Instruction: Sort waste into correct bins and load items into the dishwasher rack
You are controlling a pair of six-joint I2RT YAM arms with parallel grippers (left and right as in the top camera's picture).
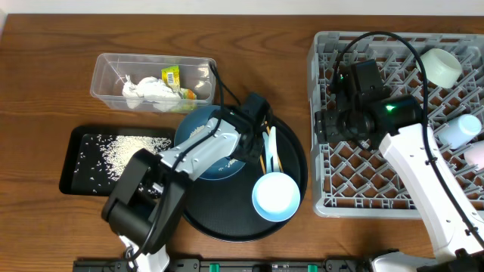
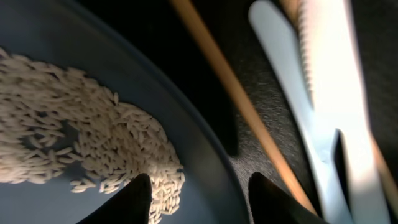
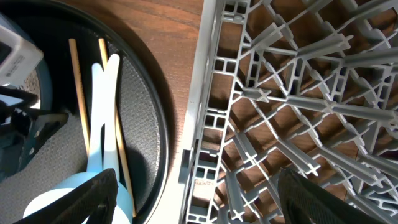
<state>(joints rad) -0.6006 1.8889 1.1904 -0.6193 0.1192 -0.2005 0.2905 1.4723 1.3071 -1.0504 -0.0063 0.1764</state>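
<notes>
Left pincer (image 2: pixel 199 190) astride rim of blue bowl (image 2: pixel 56 43), jaws apart.

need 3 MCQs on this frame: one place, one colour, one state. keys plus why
1. Where is the snack wrapper?
A) on the shallow black tray
B) in the clear tub
C) in the blue bowl

2. What colour is the knife on the round black tray?
A) white
B) red
C) black

3. What state is the right claw in?
A) shut on a cup
B) shut on chopsticks
C) open, holding nothing

Key:
1 B: the overhead view shows the wrapper inside the tub, beside the crumpled napkins.
2 A: the right wrist view shows a white knife lying on the dark tray.
3 C: its fingers stand wide apart over the edge of the dishwasher rack, with nothing between them.
</notes>
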